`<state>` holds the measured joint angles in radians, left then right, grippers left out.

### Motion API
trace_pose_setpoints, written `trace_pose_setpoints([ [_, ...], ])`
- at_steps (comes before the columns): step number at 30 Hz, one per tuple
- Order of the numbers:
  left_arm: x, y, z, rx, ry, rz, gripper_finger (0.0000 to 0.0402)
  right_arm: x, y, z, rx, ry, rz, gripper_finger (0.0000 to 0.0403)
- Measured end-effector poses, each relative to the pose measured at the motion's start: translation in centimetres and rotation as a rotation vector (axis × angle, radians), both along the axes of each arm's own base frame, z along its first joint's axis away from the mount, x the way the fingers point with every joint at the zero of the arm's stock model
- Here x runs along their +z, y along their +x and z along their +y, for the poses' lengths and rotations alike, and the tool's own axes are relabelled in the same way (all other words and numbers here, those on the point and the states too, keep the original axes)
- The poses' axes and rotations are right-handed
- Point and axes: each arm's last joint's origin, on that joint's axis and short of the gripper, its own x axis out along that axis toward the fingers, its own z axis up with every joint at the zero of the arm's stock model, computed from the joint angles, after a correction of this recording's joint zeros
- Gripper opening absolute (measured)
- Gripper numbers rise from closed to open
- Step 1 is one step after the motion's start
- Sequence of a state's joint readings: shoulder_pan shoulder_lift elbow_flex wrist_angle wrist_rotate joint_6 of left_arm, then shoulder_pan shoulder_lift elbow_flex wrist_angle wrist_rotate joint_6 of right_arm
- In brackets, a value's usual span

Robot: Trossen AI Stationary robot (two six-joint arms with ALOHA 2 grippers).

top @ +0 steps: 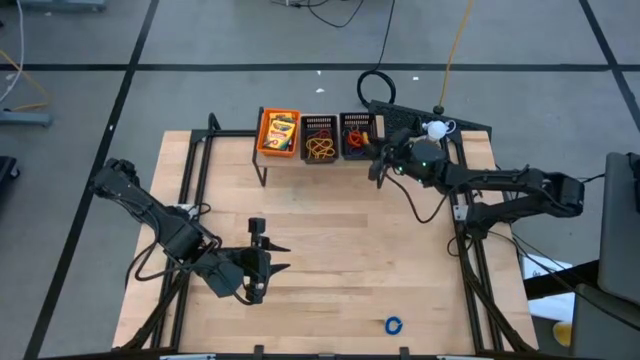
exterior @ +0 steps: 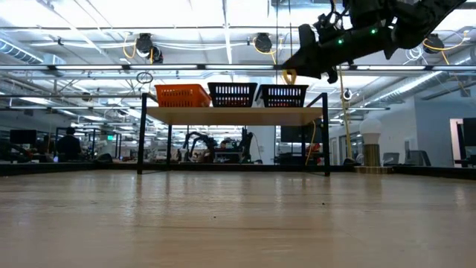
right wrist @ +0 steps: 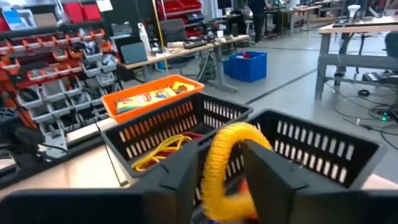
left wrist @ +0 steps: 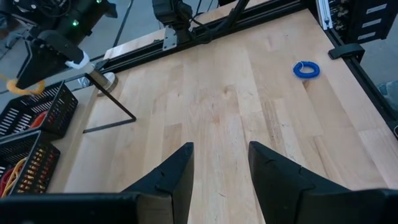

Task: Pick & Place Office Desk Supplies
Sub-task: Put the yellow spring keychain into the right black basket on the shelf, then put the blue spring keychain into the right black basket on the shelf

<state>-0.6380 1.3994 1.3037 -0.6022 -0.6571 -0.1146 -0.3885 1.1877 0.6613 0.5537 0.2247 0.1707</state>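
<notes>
My right gripper (top: 378,152) is above the table's far edge, by the right-hand black mesh bin (top: 357,136) on the raised shelf, shut on an orange-yellow rubber-band ring (right wrist: 231,135). The ring also shows in the low view (exterior: 288,77). The middle black bin (top: 320,140) holds loopy tan and reddish bands. The orange bin (top: 279,132) holds yellow-and-green card boxes. A blue ring (top: 393,325) lies flat on the table near its front edge. My left gripper (top: 275,255) is open and empty, over the table's near left part. My right gripper pinches the orange-yellow ring between its two fingers at the ring's lower part (right wrist: 212,182). The ring's loop stands out past the fingertips. The ring is lifted clear, at about the height of the bins' rims, over the right-hand black bin (right wrist: 311,149).
The shelf (exterior: 234,114) stands on thin black legs along the table's far edge. Black frame rails (top: 190,190) run along the table's left and right sides. The blue ring also shows in the left wrist view (left wrist: 306,69). Bare wood lies between the two arms.
</notes>
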Motion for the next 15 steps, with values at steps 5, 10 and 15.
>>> trace_pose_setpoints([
  [5,0.0,0.0,0.0,0.002,-0.003,0.000,0.0150,0.3,0.0,0.0,0.021,-0.005,-0.030,0.0181],
  [10,0.0,0.0,0.0,0.002,-0.003,0.000,0.0149,0.9,0.2,1.3,0.180,0.005,-0.063,0.0210],
  [15,-0.1,0.0,0.0,-0.018,-0.005,0.012,0.0150,1.9,0.2,4.5,0.424,-0.014,-0.087,0.0205],
])
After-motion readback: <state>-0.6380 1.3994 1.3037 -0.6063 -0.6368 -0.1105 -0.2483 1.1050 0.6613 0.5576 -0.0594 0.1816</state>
